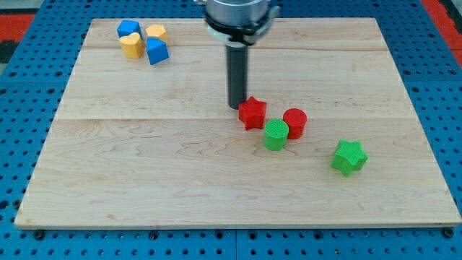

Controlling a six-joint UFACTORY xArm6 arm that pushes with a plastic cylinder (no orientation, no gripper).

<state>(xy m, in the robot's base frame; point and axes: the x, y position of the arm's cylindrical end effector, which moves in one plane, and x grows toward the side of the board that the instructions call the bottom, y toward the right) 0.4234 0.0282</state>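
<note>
green star block (349, 157) sits lowest in the view, toward the view's right, alone on the wooden board (144, 180), well apart from the other pieces.

up and to the view's left of it: a tight group of three. green cylinder (276, 134) is touching the red cylinder (294, 123) on its right side and lies just below the red star block (253, 113); star and green cylinder look to be in contact or nearly so, cannot tell which.

my tip (237, 107) is down on the board at the upper left edge of the red star block, touching it or a hair off; the rod's dark body rises straight up to the metal mount at the view's top. red star is the nearest block to the tip, the green cylinder next, the red cylinder behind that.

no jaws on this rig, only the plain rod, so no open or closed state to record.

far corner, view's top left: four small blocks clustered. blue block (128, 29), yellow block (156, 32), a second yellow block (131, 45), and a blue cube-like block (157, 51). they sit close together, some touching; exact shapes hard to make out.

board rests on a blue pegboard surface (22, 108).
</note>
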